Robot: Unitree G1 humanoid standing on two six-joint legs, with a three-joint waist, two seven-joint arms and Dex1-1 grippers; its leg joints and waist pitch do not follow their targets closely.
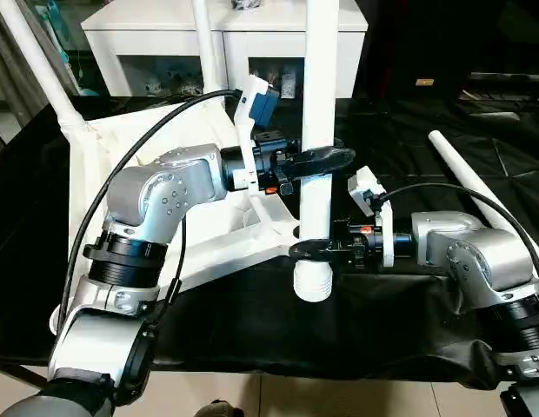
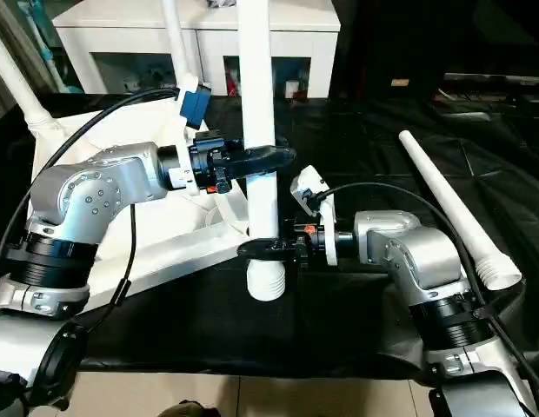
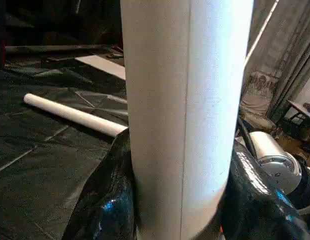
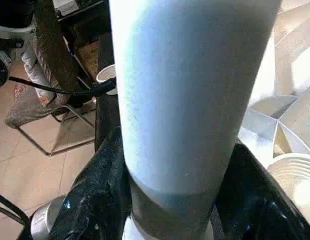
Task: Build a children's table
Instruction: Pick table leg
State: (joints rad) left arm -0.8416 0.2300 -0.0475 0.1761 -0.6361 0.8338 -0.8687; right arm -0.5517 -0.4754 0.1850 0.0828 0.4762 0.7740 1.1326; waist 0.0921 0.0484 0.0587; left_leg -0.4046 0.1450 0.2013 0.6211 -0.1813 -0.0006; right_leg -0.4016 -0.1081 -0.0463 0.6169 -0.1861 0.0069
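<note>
Left eye view: upright white table leg (image 1: 318, 130) near centre, held by both grippers. Left gripper (image 1: 320, 158) reaches in from the left and pinches the leg at mid height, black fingers (image 1: 330, 157) wrapped on either side of the tube. Right gripper (image 1: 315, 249) comes in from the right, lower down, fingers around the leg just above its ribbed bottom end (image 1: 313, 282). Right jaws sit on both sides of the tube, but contact pressure is hard to tell; they look close on it. The leg's ribbed end hangs at the front edge of the tabletop (image 1: 122, 174), over the black cloth (image 1: 252, 330), not seated in any socket visible here.

Tabletop lies upside down on the black-covered surface, left of centre, ribs showing. One leg (image 1: 39, 65) already stands in its far-left corner, leaning out to the upper left. Another leg (image 1: 202, 39) rises behind the left arm. A loose leg (image 2: 448, 204) lies flat on the cloth to the right, well apart from the grippers, ribbed end toward the front.

Left wrist view: the held leg sits between the two black pads (image 3: 102, 200), touching both; the loose leg (image 3: 75, 115) lies behind on the cloth. Right wrist view: same leg between that gripper's fingers (image 4: 92, 195), with a round corner socket (image 4: 295, 175) and ribs of the tabletop beside it.

White cabinet (image 1: 148, 39) stands behind the table.
</note>
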